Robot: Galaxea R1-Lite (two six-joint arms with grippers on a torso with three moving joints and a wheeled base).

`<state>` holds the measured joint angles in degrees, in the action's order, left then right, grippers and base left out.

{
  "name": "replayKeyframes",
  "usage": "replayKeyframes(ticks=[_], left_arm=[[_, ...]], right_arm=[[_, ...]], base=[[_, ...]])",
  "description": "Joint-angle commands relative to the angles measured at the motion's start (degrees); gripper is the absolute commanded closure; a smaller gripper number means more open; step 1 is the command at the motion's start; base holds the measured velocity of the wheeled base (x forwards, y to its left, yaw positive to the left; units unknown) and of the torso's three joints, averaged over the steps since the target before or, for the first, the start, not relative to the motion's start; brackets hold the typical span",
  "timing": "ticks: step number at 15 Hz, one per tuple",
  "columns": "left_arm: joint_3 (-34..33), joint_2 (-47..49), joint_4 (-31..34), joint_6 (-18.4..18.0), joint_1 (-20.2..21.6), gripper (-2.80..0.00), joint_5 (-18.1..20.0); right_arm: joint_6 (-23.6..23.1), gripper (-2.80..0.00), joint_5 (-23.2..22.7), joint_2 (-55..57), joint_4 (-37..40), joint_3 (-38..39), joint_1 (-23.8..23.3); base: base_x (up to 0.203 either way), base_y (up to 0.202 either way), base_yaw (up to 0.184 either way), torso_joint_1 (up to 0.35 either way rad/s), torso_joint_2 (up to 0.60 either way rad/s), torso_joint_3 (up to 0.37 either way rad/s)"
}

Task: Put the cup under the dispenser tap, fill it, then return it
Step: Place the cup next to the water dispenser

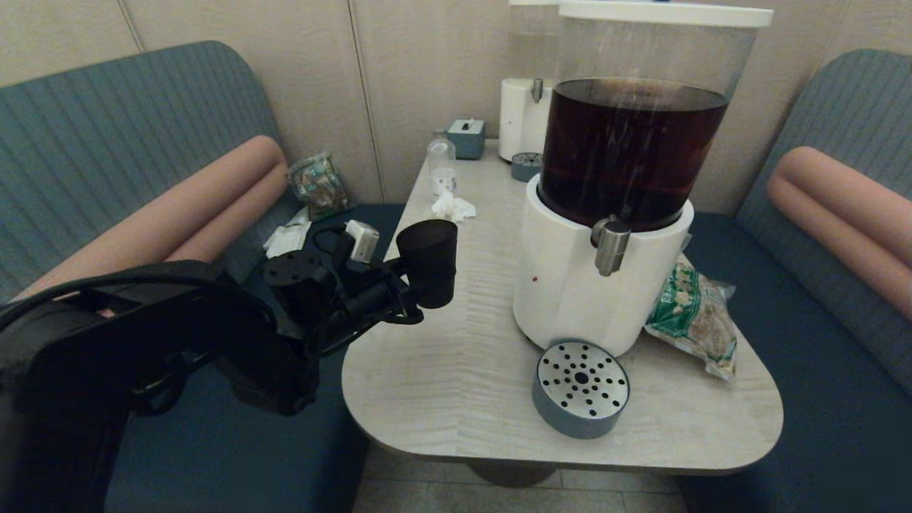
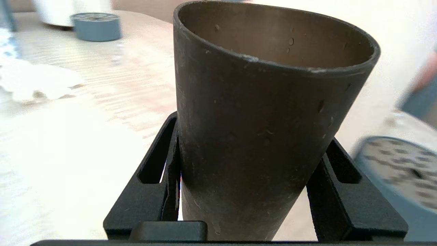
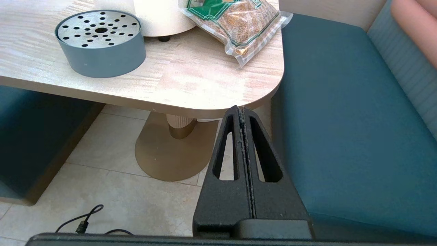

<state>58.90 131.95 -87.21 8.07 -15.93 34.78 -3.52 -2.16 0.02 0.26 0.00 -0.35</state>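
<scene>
Looming closest, left gripper (image 1: 417, 281) clamps the cup (image 1: 428, 261) upright above the table's (image 1: 456, 399) left edge, well left of the dispenser tap (image 1: 610, 246) (empty inside). Right gripper (image 3: 243, 112), pressed closed, hangs below that table's corner.

Matt smoky plastic cup (image 2: 259, 130), brushed-steel tap (image 1: 611, 246), wood-grain table (image 1: 456, 356)

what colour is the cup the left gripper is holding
Dark smoky brown-black and slightly see-through. The cup shows best in the left wrist view, clamped in the left gripper.
</scene>
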Motion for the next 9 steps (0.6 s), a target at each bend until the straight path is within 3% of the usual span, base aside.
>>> replayKeyframes(ticks=[1, 9], left_arm=[[4.57, 6.28, -0.45, 0.29, 1.58, 0.0, 0.13], [11.74, 14.09, -0.45, 0.37, 3.99, 0.0, 0.11]], right_arm=[[-0.01, 0.0, -0.04, 0.06, 0.07, 0.0, 0.0], [-0.08, 0.0, -0.04, 0.06, 0.0, 0.0, 0.0]], base=[[0.0, 0.0, 0.0, 0.0, 0.0, 0.0], [0.0, 0.0, 0.0, 0.0, 0.0, 0.0]])
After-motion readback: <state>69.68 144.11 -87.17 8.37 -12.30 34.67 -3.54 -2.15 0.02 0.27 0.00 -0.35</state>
